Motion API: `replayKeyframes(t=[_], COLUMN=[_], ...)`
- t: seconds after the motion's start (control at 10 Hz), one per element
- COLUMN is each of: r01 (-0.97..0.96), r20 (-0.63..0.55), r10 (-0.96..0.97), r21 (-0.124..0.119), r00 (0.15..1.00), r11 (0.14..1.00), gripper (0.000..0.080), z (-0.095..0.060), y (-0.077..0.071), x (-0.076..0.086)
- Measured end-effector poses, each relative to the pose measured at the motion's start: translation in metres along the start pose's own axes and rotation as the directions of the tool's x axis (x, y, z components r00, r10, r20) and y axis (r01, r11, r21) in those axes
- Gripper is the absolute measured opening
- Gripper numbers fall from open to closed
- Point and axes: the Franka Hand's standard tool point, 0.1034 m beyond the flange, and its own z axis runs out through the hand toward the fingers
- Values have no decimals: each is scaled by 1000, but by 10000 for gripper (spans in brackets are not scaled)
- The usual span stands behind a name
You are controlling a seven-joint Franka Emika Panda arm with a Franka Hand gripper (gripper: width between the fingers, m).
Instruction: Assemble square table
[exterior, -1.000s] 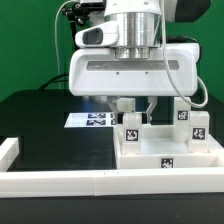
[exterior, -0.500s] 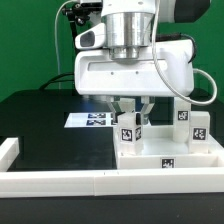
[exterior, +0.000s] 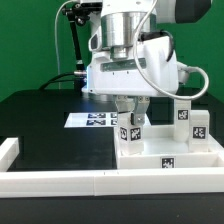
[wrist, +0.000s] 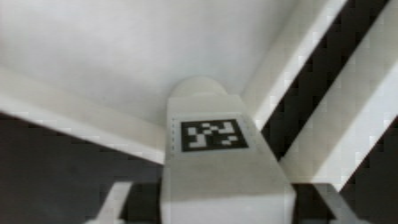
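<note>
Where the black table [exterior: 40, 125] meets the long white rail [exterior: 70, 181] along its front edge, the white square tabletop [exterior: 175, 152] lies flat at the exterior view's right, its raised rim carrying a black-and-white tag on the front face. Four white leg blocks stand upright on it: one at its left corner [exterior: 130, 126], one partly hidden behind it, and two more [exterior: 184, 115] [exterior: 199, 128] toward the exterior view's right, each with a tag. The hand [exterior: 131, 108] comes down from the arm's white body onto the left-corner leg, its two dark fingers [exterior: 122, 106] on either side of the block's top, pinching it. Behind, a flat printed sheet of tags [exterior: 92, 119] lies on the table.

The wrist view gives what the outside camera cannot: the held leg [wrist: 219, 150] from above, filling the middle of the picture with its tag facing the camera, and the dark finger pads [wrist: 119, 202] flanking its near end. Beyond it are the tabletop's pale inner floor [wrist: 107, 50] and a raised rim, blurred. That view shows neither the other three legs nor the printed sheet.
</note>
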Motion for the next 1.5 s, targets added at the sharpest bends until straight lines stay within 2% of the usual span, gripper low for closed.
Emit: replayKeyframes(t=[0.3, 0.5, 0.6, 0.7, 0.8, 0.9, 1.1, 1.5], r01=[-212, -282, -254, -198, -132, -61, 192, 436], r20=[19, 19, 19, 21, 23, 24, 19, 18], r10=[213, 282, 255, 198, 132, 61, -192, -436], r21=[-17, -17, -17, -17, -14, -12, -1, 1], r00=[977, 959, 967, 980, 991, 998, 981, 900], r11=[977, 959, 967, 980, 991, 998, 981, 900], gripper=[295, 295, 295, 520, 520, 622, 643, 649], z=[0, 0, 0, 0, -1, -1, -2, -1], y=[-1, -1, -1, -1, -3, -3, -3, -3], x=[-1, -1, -2, -1, 0, 0, 3, 4])
